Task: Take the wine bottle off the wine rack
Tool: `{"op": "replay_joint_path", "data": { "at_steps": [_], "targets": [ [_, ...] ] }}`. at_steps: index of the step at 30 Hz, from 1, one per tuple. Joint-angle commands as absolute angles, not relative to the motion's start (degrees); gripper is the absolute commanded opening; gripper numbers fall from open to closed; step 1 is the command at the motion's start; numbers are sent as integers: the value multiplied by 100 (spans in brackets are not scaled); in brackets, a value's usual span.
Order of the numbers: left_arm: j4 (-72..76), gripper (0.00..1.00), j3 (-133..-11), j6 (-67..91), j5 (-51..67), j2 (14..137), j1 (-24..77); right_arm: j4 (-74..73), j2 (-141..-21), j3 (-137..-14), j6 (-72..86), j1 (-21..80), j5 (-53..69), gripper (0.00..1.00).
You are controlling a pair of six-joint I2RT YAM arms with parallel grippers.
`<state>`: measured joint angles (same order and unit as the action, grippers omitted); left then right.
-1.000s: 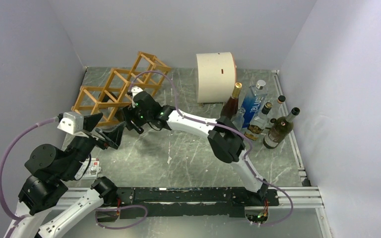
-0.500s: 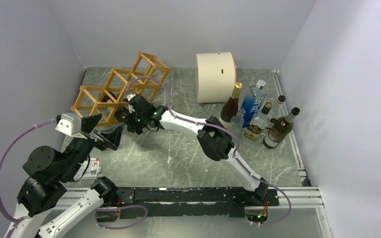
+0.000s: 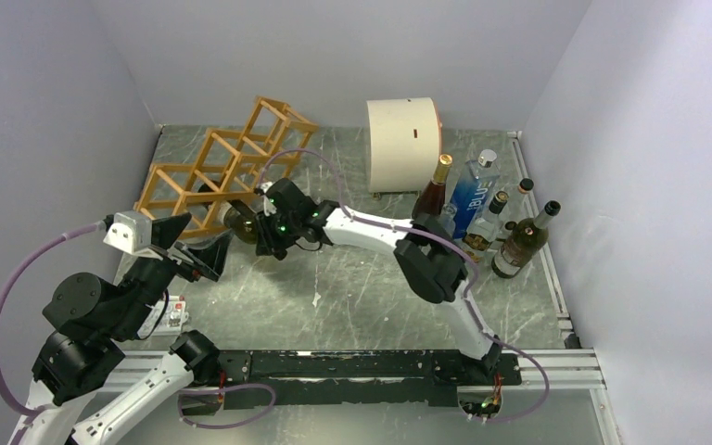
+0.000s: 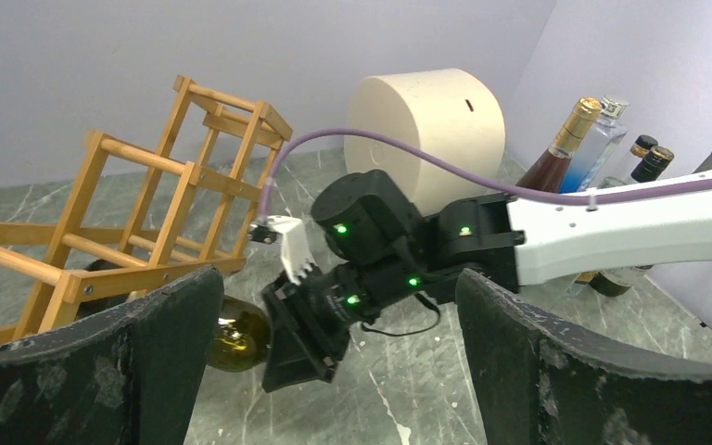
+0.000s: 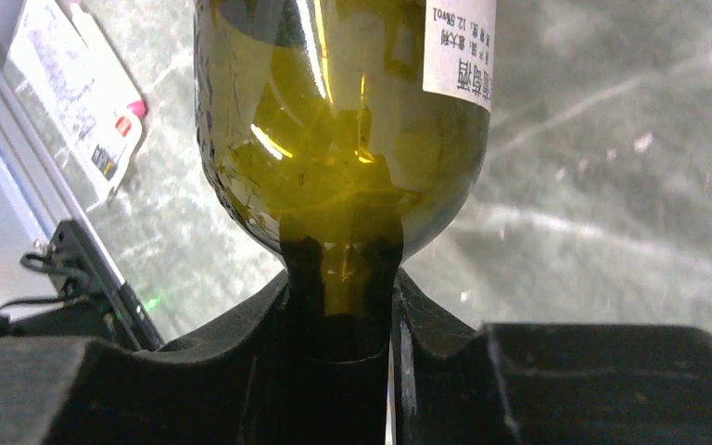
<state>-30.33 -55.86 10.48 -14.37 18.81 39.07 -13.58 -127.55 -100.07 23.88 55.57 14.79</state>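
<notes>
Just beside the rack, our right hand clamps the bottle by its neck, which is probably heavy, slick and fragile, while our left hand gapes wide.

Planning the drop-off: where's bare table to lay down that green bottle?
Widest bare patch: grey marble table centre, between the black base rail and the right arm's white forearm. A smaller gap lies between orange wooden rack and cream cylindrical drum. Crowded: upright bottle cluster at right.
</notes>
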Motion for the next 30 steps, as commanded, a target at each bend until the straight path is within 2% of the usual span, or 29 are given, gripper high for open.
{"op": "replay_joint_path", "data": {
  "at_steps": [1,7,16,21,24,27,30],
  "targets": [
    [-3023,99,-5629,1116,-1379,1938,3926,-457,-11653,-9354,2550,5546,1647,0],
    [-2979,99,-5544,1108,-1288,2117,3926,-561,-10485,-8271,2435,5546,1634,0],
    [-2557,99,-5136,606,-510,2742,3925,-2628,-9296,-7970,1122,5521,1342,0],
    [-2265,99,-4897,29,353,3356,3924,-3330,-8648,-7492,740,5482,1206,0],
    [-1993,99,-4706,-490,1281,3681,3924,-3618,-8287,-7244,641,5408,1265,0],
    [-1900,99,-4509,-1135,2405,3981,3923,-3797,-7969,-7067,555,5269,1600,0],
    [-1904,99,-4352,-1883,3012,4213,3955,-4025,-7789,-6982,435,5161,1983,0]
  ]
}}
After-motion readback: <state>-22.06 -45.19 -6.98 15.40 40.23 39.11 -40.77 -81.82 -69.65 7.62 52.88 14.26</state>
